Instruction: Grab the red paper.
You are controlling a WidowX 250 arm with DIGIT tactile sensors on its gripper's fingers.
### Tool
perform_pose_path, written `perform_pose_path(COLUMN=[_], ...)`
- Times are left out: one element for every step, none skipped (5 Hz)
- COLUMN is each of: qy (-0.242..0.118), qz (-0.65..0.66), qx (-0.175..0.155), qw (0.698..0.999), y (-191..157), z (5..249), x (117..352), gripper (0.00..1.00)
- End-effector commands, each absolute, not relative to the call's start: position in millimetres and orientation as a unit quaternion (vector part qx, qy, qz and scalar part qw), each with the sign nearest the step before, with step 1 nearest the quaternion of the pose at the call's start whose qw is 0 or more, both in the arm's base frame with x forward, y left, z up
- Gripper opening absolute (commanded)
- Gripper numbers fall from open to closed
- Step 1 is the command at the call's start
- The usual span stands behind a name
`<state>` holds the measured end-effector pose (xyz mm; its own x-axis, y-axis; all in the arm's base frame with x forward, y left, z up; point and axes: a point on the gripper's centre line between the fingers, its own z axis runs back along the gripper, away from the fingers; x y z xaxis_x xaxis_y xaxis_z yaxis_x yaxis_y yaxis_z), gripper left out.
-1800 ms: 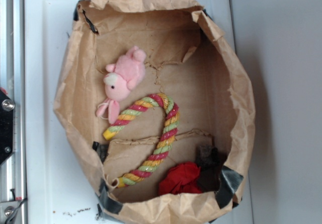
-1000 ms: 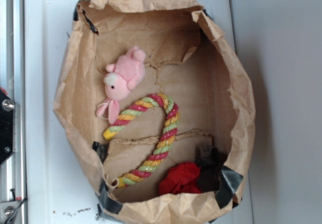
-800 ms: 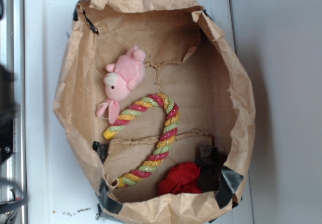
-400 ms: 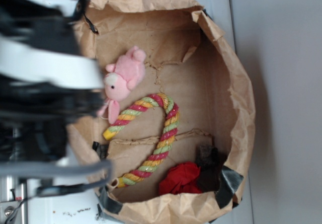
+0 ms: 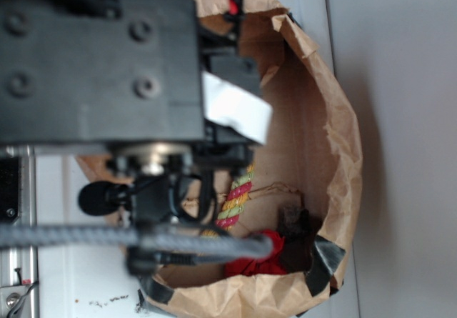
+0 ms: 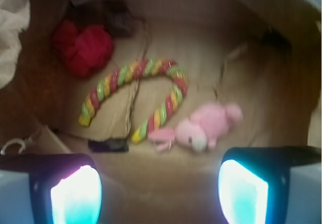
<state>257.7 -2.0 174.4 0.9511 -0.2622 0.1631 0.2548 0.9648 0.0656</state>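
The red paper is a small crumpled wad at the upper left of the wrist view, lying on the floor of the brown paper bag. In the exterior view my arm's cable covers part of the red paper near the bag's lower rim. My gripper hangs high above the bag floor, far from the wad. It is open, its two lit fingers wide apart with nothing between them.
A red-yellow-green rope cane lies mid-bag and a pink plush toy beside it. A dark brown lump touches the red wad. The bag's crumpled walls ring everything. My arm's black body hides the bag's left half.
My arm has swung in from the left over the bag and now hides the plush and most of the rope in the exterior view. The objects in the bag have not moved.
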Motion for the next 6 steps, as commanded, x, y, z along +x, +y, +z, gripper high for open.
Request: perform_pose_path(qy=[-0.148,-0.151,-0.15,-0.138,-0.138,-0.138], qz=[-0.292,-0.319,-0.331,-0.342,-0.342,-0.342], qx=[0.011,0.0,-0.008,-0.007,-0.007,-0.007], qw=[0.945,0.936,0.932,0.93,0.93,0.93], y=[-31,-34,-35,-23,-23,-23], z=[194,194,195,165,165,165], x=[248,242,241,274,274,274], gripper=[1.0,1.0,1.0,1.0,1.0,1.0])
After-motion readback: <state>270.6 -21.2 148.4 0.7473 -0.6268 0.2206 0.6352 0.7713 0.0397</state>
